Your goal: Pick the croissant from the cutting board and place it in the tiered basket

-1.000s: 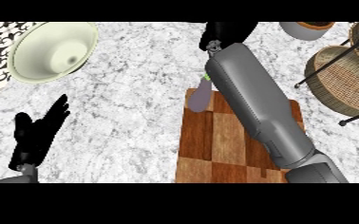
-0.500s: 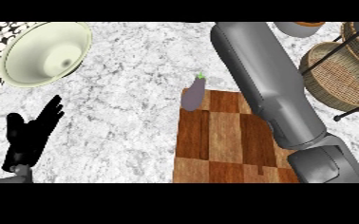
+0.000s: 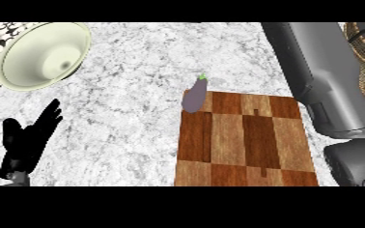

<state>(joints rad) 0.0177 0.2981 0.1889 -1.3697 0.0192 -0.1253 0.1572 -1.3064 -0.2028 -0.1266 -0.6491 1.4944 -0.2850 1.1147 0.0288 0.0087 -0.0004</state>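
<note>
A checkered wooden cutting board [image 3: 242, 142] lies at the lower middle of the head view. No croissant shows on it or anywhere else. Only a sliver of the wicker tiered basket [image 3: 355, 41] shows at the right edge, behind my right forearm [image 3: 317, 72]. That forearm runs up out of the top of the view, so my right hand is hidden. My left hand [image 3: 28, 142] rests open at the lower left, fingers up, holding nothing.
A small purple eggplant [image 3: 193, 95] lies across the board's far left corner, partly on the marble counter [image 3: 143, 77]. A large cream bowl [image 3: 44, 55] stands at the upper left.
My right forearm has swung to the right and further up, and its hand has left the top of the view. The basket is now almost hidden behind that forearm at the right.
</note>
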